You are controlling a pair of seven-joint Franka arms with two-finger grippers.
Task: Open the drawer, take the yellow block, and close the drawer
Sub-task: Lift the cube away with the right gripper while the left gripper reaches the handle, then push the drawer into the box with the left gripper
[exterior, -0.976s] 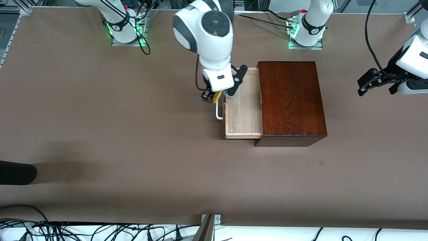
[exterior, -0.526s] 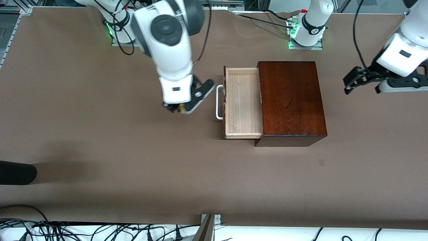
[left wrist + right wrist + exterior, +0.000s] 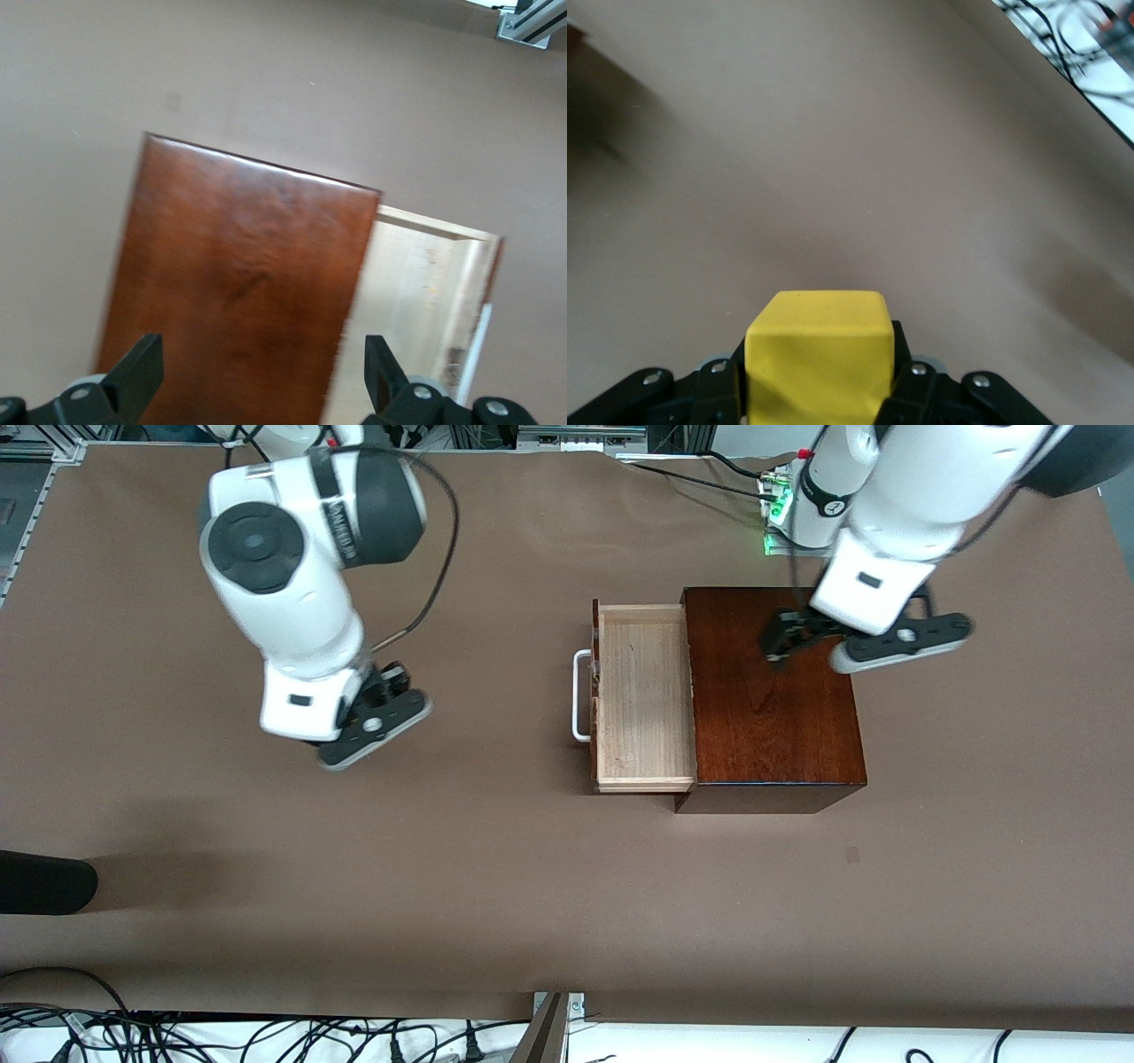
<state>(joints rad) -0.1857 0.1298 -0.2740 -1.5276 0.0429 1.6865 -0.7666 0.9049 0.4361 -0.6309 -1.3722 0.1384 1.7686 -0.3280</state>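
The drawer [image 3: 642,691] stands pulled out of the dark mahogany box [image 3: 771,700], and its pale tray is bare, with the white loop handle [image 3: 580,695] toward the right arm's end. My right gripper [image 3: 312,742] hangs over bare table toward the right arm's end, well away from the drawer. In the right wrist view it [image 3: 818,394] is shut on the yellow block [image 3: 818,354]; the hand hides the block in the front view. My left gripper [image 3: 784,638] is over the box top, open and empty [image 3: 257,381]. The left wrist view shows the box [image 3: 239,274] and the drawer [image 3: 416,301].
A dark rounded object [image 3: 44,881] lies at the table's edge at the right arm's end, nearer the front camera. Cables [image 3: 177,1036] run along the near edge. The arm bases [image 3: 811,509] stand along the far edge.
My right gripper has carried the yellow block from above the drawer's handle out over bare table toward the right arm's end. My left gripper has swung in from the table's end to over the box.
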